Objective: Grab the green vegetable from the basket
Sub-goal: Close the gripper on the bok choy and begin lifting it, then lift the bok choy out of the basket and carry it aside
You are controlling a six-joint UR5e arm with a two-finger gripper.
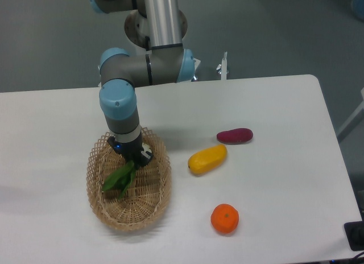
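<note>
The end effector is clenched on the green vegetable, which still lies in the basket — light and floppy, its leaves likely tear easily, so the firmer pale stem base looks the safer hold.

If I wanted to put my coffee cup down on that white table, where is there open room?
The widest bare stretch is the table's left side, beside the basket. The far right, past the purple vegetable, is open too, as is the front between basket and orange. It is crowded mid-table around the yellow fruit, and at the basket, where the fingers hold the green vegetable.
</note>
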